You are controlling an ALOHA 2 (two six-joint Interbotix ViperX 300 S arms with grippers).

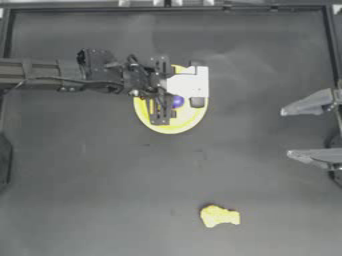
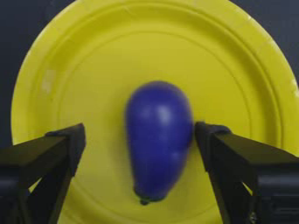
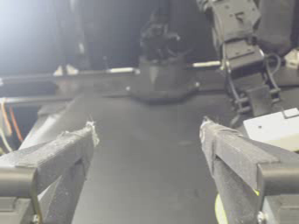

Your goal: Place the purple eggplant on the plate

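A: Where is the purple eggplant (image 2: 159,142)?

B: Lying on the plate (image 2: 234,65), between the spread jaws of the left gripper (image 2: 139,142); one jaw is near its side, neither grips it.

A: And from above?

B: The arm hides most of it. The right gripper (image 1: 294,132) waits open at the desk (image 1: 100,190) edge, near nothing.

Dark grey matte table (image 1: 100,175) fills the view, raised dark rim (image 1: 167,9) along its far edge, pale glare patches near that rim.
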